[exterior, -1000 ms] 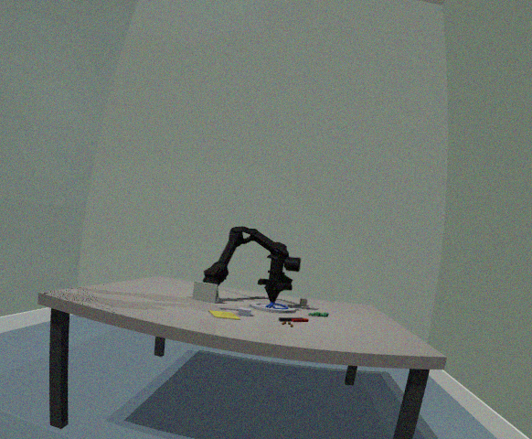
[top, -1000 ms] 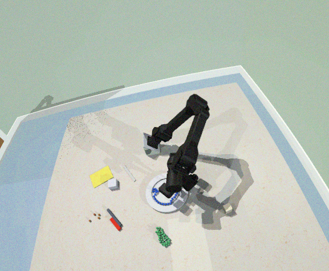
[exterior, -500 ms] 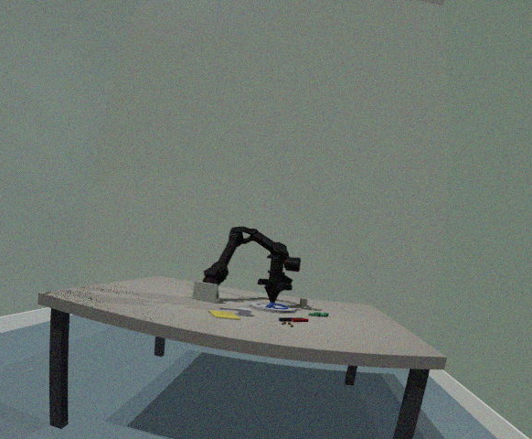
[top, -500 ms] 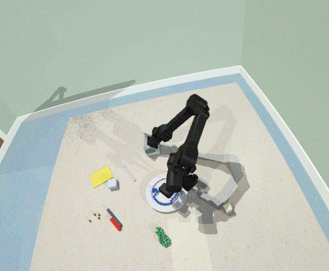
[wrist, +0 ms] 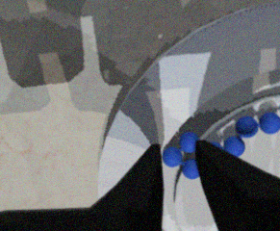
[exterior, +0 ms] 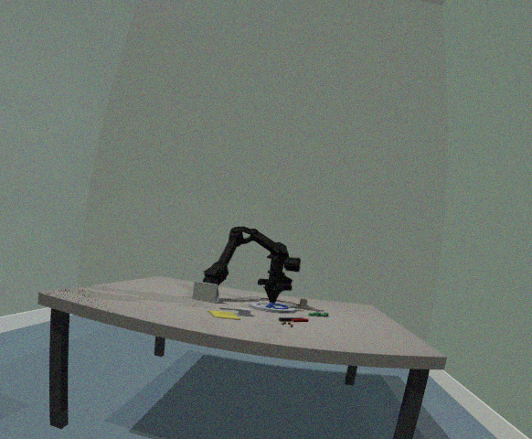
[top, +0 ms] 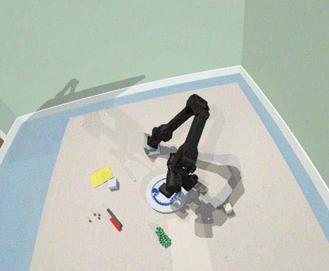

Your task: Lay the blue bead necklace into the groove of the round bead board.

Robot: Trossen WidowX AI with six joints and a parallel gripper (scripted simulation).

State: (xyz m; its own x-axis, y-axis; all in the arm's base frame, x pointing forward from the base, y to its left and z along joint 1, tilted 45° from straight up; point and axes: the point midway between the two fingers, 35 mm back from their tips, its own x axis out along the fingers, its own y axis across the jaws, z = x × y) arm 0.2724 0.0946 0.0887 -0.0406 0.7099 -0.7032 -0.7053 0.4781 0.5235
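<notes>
The round white bead board point(top: 166, 209) point(exterior: 257, 307) point(wrist: 122, 161) lies flat under my arm. The blue necklace point(top: 165, 204) point(exterior: 278, 305) point(wrist: 270, 122) lies on it, curving along the front of the groove, with a small bunch at the left in the top view. My gripper point(exterior: 271, 303) point(wrist: 177, 150) points down, low over the board. Its fingers are slightly open, wider apart than one bead. A few blue beads lie loosely between and beside the tips in the wrist view; one is partly covered by a finger. The arm hides the board's back part in the top view.
A green bead string point(top: 163, 237) point(exterior: 318, 314) lies in front of the board. To the left are a yellow sheet point(top: 101, 176), a pale cube point(top: 112, 183), a thin strip point(top: 129, 173), a dark bar point(top: 113, 216), a red bar point(top: 115, 223) and small brown pieces. A cream cube point(top: 228, 207) stands right.
</notes>
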